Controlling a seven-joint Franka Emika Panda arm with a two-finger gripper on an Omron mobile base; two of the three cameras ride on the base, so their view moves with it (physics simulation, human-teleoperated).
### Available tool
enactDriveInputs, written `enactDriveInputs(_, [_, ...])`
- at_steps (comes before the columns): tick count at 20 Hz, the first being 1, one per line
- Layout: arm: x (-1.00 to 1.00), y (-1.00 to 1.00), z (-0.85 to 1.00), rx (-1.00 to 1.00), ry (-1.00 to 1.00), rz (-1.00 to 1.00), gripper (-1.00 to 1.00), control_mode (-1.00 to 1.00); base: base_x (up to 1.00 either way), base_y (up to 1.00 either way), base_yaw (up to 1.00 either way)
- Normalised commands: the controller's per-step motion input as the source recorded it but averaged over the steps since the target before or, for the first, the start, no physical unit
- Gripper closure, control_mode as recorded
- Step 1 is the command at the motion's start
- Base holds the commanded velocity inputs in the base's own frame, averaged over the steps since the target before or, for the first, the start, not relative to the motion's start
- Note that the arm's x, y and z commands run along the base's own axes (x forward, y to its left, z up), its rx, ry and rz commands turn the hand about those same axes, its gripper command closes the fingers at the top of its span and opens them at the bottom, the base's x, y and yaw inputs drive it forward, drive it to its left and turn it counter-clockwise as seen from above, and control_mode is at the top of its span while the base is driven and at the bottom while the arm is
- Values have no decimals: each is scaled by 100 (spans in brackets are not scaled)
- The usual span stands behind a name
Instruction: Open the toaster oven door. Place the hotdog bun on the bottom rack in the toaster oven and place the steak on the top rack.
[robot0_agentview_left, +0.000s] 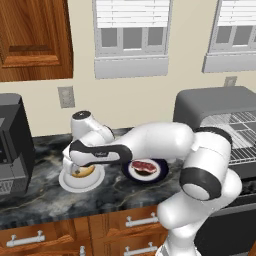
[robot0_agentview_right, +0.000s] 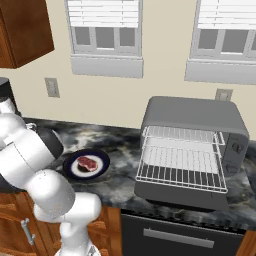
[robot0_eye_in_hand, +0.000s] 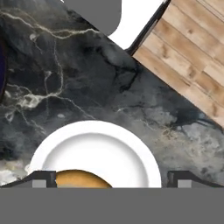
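Toaster oven (robot0_agentview_right: 192, 120) sat at right end of dark marble table (robot0_agentview_left: 45, 197), door dropped open, top rack (robot0_agentview_right: 182, 136) and bottom rack (robot0_agentview_right: 182, 167) both bare. Steak (robot0_agentview_left: 144, 166) lay flat on dark blue plate (robot0_agentview_left: 161, 171), mid-table. Hotdog bun (robot0_eye_in_hand: 81, 179) rested on white plate (robot0_eye_in_hand: 105, 148) left of it; too little of bun visible to tell its long axis. Gripper (robot0_eye_in_hand: 111, 180) hung directly above white plate, jaws spread wide, holding nothing.
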Motion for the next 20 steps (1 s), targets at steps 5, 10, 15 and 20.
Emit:
enactDriveInputs(5, [17,26,-45,-19,0,14,-100,-100,0,0,0])
enactDriveInputs(10, [56,0,-34,-11,0,15,-100,-100,0,0,0])
enactDriveInputs(15, [59,10,-24,-3,0,13,-100,-100,0,0,0])
enactDriveInputs(20, [14,9,-30,0,0,4,-100,-100,0,0,0])
